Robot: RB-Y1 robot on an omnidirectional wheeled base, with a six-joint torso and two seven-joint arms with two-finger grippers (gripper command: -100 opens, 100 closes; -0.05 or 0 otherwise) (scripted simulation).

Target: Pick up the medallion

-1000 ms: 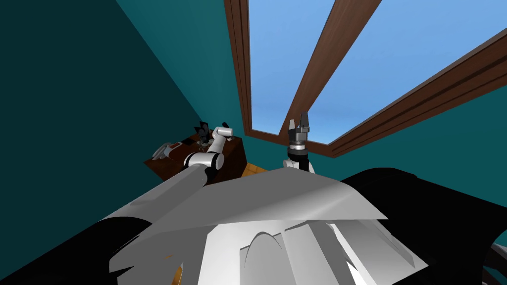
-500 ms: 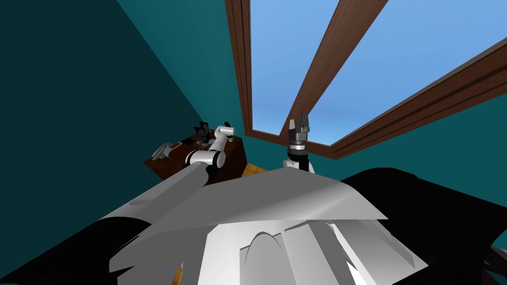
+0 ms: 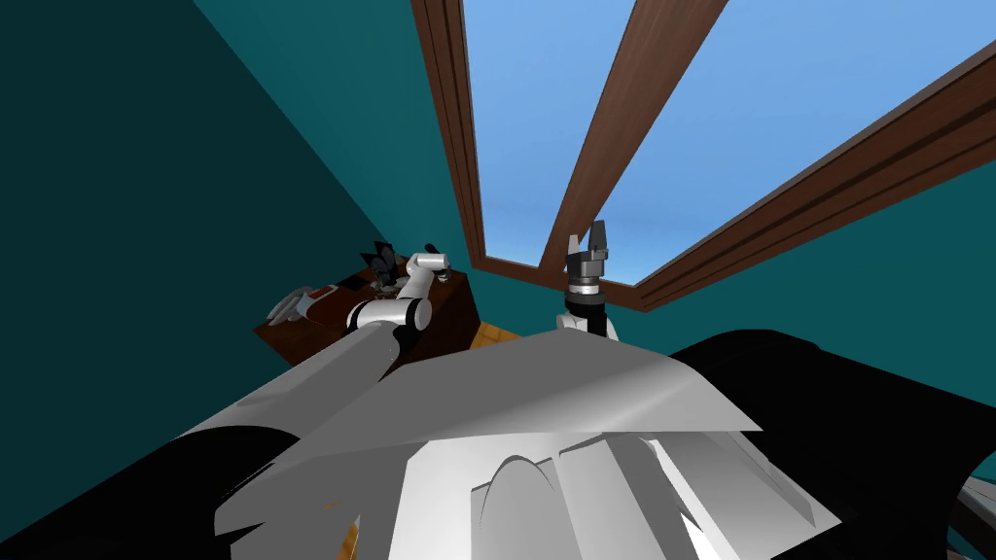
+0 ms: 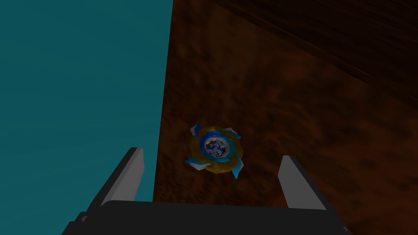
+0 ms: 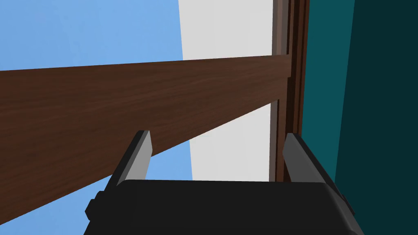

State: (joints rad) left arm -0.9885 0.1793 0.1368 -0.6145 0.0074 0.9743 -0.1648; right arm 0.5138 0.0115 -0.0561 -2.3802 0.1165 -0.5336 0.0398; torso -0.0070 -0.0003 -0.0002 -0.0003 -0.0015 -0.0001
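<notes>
As left end effector (image 4: 211, 153) gapes, medallion (image 4: 215, 150) sits unobscured.

In the head view the things on the desk (image 3: 449, 309) are too small to name: a dark spiky shape (image 3: 377, 260), a pale grey-white object (image 3: 292, 305) and a flat red-and-dark item (image 3: 342, 285); the left forearm (image 3: 413, 282) covers part of the desk top behind it. In the left wrist view the medallion (image 4: 215, 149) has a centre marking too fine to read; the desk runs off the picture's edges; the dark body of the left gripper (image 4: 212, 155) hides its fingers' lower parts, as on the right gripper (image 5: 217, 134).
</notes>
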